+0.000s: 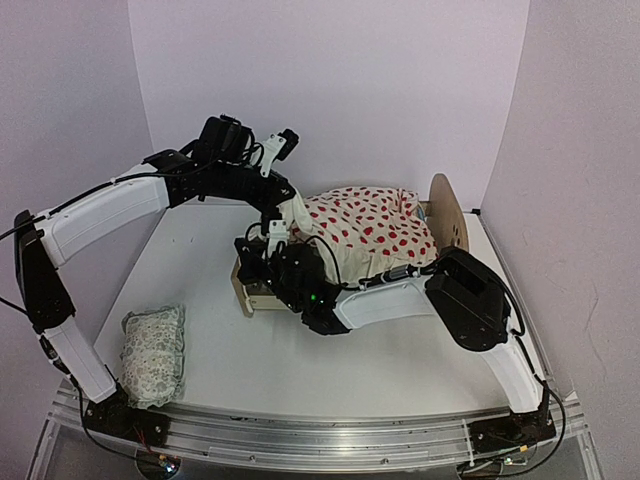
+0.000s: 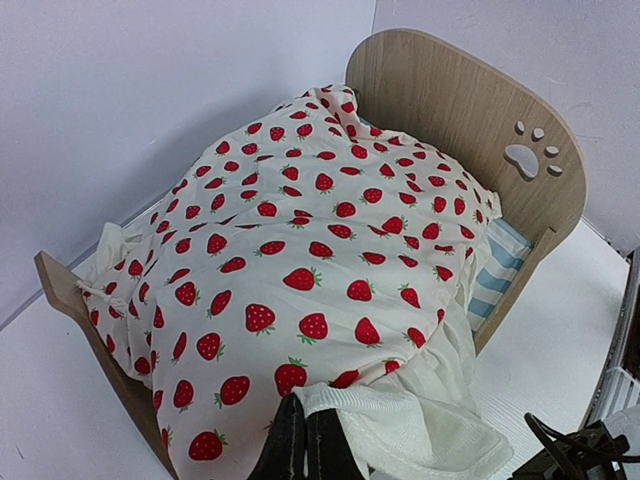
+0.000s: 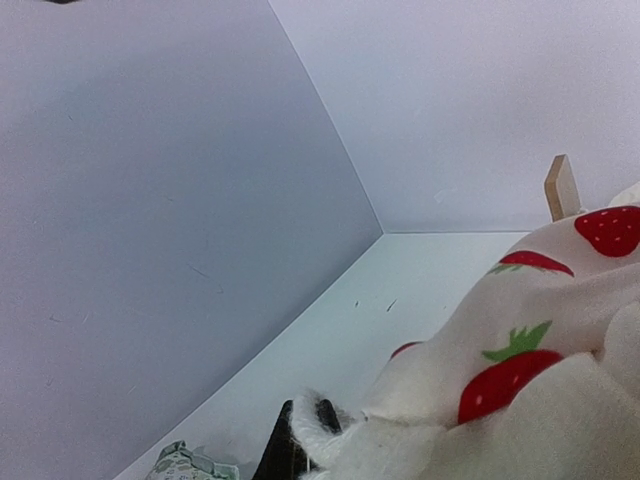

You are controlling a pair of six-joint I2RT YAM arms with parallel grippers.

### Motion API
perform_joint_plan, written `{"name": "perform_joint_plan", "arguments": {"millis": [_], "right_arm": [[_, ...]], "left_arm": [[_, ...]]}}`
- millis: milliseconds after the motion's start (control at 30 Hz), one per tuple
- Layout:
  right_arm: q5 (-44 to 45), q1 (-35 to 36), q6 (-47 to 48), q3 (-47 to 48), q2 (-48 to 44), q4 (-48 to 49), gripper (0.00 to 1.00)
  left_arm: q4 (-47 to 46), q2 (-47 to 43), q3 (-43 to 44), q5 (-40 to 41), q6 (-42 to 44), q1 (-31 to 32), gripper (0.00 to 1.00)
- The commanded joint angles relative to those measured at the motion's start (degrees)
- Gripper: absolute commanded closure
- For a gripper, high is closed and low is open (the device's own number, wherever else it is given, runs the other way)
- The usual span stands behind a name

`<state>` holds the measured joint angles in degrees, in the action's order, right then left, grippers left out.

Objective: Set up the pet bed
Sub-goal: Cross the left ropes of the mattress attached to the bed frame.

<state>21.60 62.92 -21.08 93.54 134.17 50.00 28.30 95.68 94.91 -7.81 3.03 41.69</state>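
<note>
from the top camera i see the pet bed lying across the middle of the bench, headboard to the right and footboard to the left, with the strawberry blanket heaped over it in a mound. both arms meet at the foot end: the left pincer is at the blanket's far left edge and the right pincer is just in front of it, near the footboard. the pillow lies well apart at the near left of the bench. on the left wrist camera the rounded headboard with its paw cutout stands at the far end, a strip of striped mattress shows under the blanket on the right, and my dark fingers are pressed together on the white ruffle. on the right wrist camera the fingertip is closed into the bunched ruffle too, a wooden corner of the frame poking up behind the blanket.
</note>
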Motion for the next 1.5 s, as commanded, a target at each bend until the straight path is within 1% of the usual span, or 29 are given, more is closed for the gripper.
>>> {"name": "perform_joint_plan", "arguments": {"millis": [0, 133, 167, 200, 267, 333, 400, 533, 633, 700, 833, 867, 967, 1100, 1267, 1467], "right_arm": [[0.91, -0.2, 0.37, -2.73, -3.41, 3.35, 1.0], [4.25, -0.22, 1.12, -8.12, -5.8, 2.23, 1.0], [5.22, -0.22, 1.49, -9.19, -6.48, 1.04, 0.99], [5.85, -0.23, 1.79, -10.05, -7.05, -0.32, 0.94], [6.15, -0.24, 2.38, -11.38, -7.98, -2.54, 0.82], [5.37, -0.24, 2.34, -12.03, -8.6, -4.4, 0.68], [4.17, -0.21, 1.99, -11.94, -9.15, -7.16, 0.6], [0.71, -0.12, 0.28, -12.63, -10.97, -10.87, 0.5], [-3.15, -0.1, -1.0, -14.71, -13.43, -13.11, 0.46], [-5.88, -0.07, -1.92, -17.1, -15.43, -15.0, 0.42], [-8.97, 0.24, -2.44, -22.7, -21.07, -19.18, 0.3], [-9.41, 0.31, -2.55, -24.14, -22.34, -20.4, 0.26], [-10.34, 0.57, -2.23, -27.33, -25.68, -23.82, 0.19], [-10.42, 1.08, -2.11, -30.57, -29.65, -27.86, 0.18], [-9.23, 1.95, -3.46, -34.85, -34.23, -31.9, 0.15], [-7.79, 2.39, -4.33, -38.44, -37.94, -33.68, 0.15]], "left_arm": [[0.53, -1.15, 0.44, -0.37, 0.45, 0.31, 1.0], [0.26, -1.37, -1.09, -0.42, 0.14, 0.3, 1.0], [0.13, -1.44, -1.58, -0.4, 0.01, 0.3, 1.0], [0.0, -1.58, -2.18, -0.45, -0.15, 0.32, 1.0], [-0.3, -1.82, -3.17, -0.53, -0.48, 0.32, 1.0], [-0.66, -2.03, -4.3, -0.63, -0.7, 0.3, 1.0], [-1.01, -2.21, -5.34, -0.25, -0.82, 0.31, 1.0], [-0.31, -1.91, -6.19, 1.02, -0.83, 0.32, 1.0], [0.49, -1.84, -6.45, 4.16, -1.43, 0.22, 1.0], [1.14, -1.93, -6.67, 6.04, -1.56, 0.19, 1.0], [1.78, -2.93, -7.6, 9.06, -2.0, -0.03, 1.0], [1.57, -3.32, -8.13, 9.31, -2.1, 0.02, 1.0], [1.36, -3.95, -9.85, 9.36, -2.43, -0.03, 1.0], [1.4, -4.62, -12.44, 9.03, -2.5, -0.04, 1.0], [0.11, -5.29, -16.44, 8.96, -4.69, -0.05, 0.99], [-0.51, -4.23, -16.55, 10.66, -5.33, -0.02, 0.91]]}}
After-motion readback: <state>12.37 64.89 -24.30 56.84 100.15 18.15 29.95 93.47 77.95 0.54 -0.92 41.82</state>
